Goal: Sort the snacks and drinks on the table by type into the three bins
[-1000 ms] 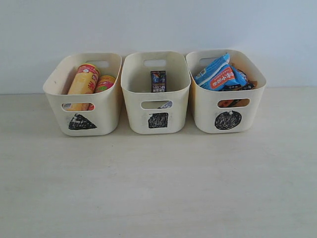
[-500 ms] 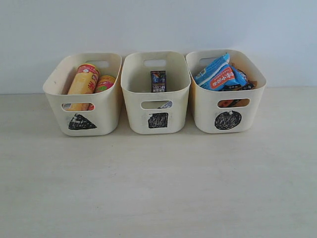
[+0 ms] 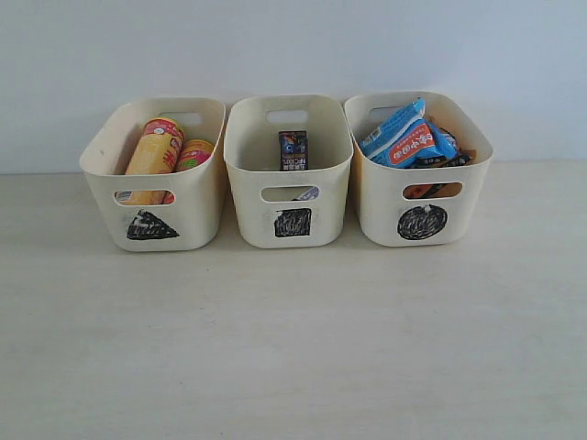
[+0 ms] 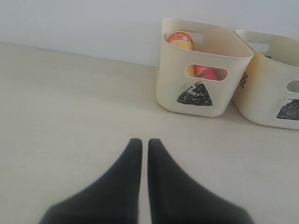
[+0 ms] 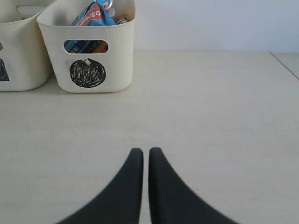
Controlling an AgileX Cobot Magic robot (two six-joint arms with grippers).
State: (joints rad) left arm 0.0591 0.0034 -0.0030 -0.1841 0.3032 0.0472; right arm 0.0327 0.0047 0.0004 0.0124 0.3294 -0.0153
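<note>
In the exterior view, you are looking at the table (image 3: 293,348) with a row of tubs standing along its rear edge, by the wall. The triangle bin (image 3: 197,206), nearest the left rear corner, is holding the yellow tube (image 3: 156,152) and the pink tube (image 3: 194,153), both leaning. Their print is too small to read. The square bin (image 3: 321,215), mid-edge, is holding the dark purple carton (image 3: 293,150) upright, with its white lettering illegible. A blue and white carton (image 3: 308,193) is peeking through the handle cutout, mostly hidden. The circle bin (image 3: 376,211), toward the right rear corner, is brimming with blue-white packets (image 3: 404,139) carrying unreadable white characters on a red panel. An orange packet (image 3: 420,191) is showing through its cutout.

In the left wrist view, the left gripper (image 4: 141,142) is pointing across bare table toward the triangle bin, clenched and grasping nothing. The frame is cutting off the square bin.

In the right wrist view, the right gripper (image 5: 142,151) is likewise clenched and empty, facing the circle bin.
</note>
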